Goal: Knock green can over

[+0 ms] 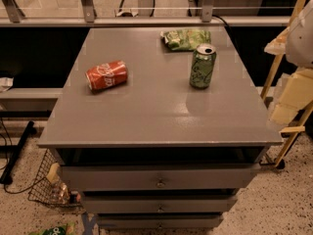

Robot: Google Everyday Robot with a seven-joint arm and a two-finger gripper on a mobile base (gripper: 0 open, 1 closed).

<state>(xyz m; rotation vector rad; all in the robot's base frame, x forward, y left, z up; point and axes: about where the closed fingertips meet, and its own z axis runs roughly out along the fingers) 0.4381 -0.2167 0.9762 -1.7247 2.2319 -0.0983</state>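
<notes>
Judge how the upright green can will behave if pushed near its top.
The green can stands tall on a narrow base, so it probably tips easily. Round sides suggest rolling afterwards. The tool sits at the right edge, apart from it.

Worktop (156, 116) of a drawer unit carrying two cans and a snack bag (185, 39), with the hand (292, 98) off its right side.
The cola can (106, 75) lies on its side on the left half, well apart from the upright drink can (202, 66), which stands right of centre toward the back. The snack bag lies flat just behind that can, near the rear edge. The hand sits beyond the right edge, apart from the upright can. Three drawers (159, 177) stack below the front edge; a wire basket (46, 182) rests on the floor by the unit's left front corner.
</notes>
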